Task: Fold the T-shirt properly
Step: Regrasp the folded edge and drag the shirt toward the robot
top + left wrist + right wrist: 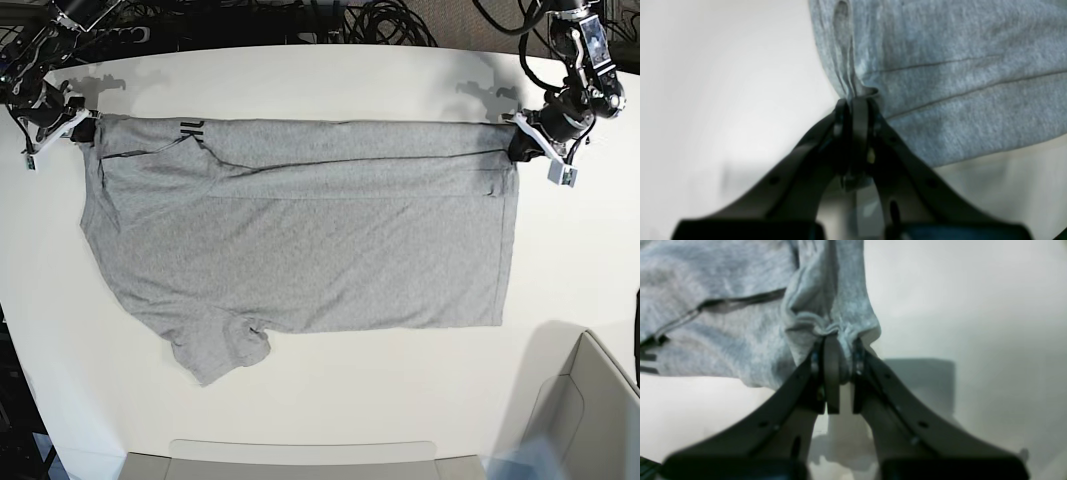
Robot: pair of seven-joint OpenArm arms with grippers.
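Observation:
The light grey T-shirt (300, 250) lies spread on the white table, its far edge folded over and stretched taut between both arms. A strip of black lettering (190, 130) shows near the far left corner. My left gripper (857, 100) is shut on a bunched corner of the T-shirt (957, 83); in the base view that gripper (520, 148) sits at the far right. My right gripper (836, 340) pinches a gathered fold of the T-shirt (723, 323) and shows in the base view as the gripper (88, 128) at the far left. One sleeve (220, 350) points toward the near edge.
The white table (330, 400) runs wide around the shirt. Black cables (380, 25) lie beyond its far edge. A grey bin (590, 420) stands at the near right corner, and a pale tray edge (300, 460) lines the near side.

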